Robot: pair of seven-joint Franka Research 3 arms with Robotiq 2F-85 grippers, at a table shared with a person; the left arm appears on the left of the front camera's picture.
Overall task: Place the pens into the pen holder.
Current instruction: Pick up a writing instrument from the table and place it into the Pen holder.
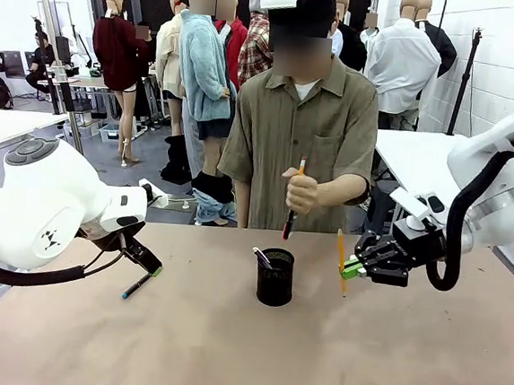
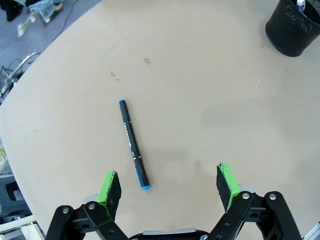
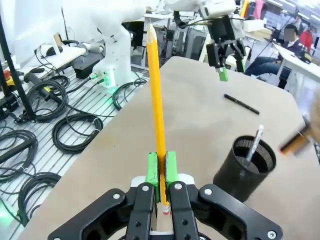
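The black mesh pen holder [image 1: 275, 277] [image 2: 295, 27] [image 3: 245, 167] stands mid-table with a white-grey pen [image 1: 262, 257] [image 3: 255, 145] in it. My right gripper [image 1: 351, 269] [image 3: 161, 170] is shut on a yellow pencil [image 1: 341, 258] [image 3: 156, 90], held upright just right of the holder. A dark pen with a teal tip [image 1: 136, 286] [image 2: 133, 144] [image 3: 241, 104] lies on the table at the left. My left gripper [image 1: 147, 266] [image 2: 170, 185] hovers open above it, holding nothing. The person's hand [image 1: 302, 193] holds a dark pen with an orange end [image 1: 294, 205] above the holder.
The person stands at the far edge of the tan table [image 1: 225, 352], behind the holder. The table's rounded left edge [image 2: 30, 100] is near the dark pen. Cables [image 3: 65, 135] cover the floor beside the table.
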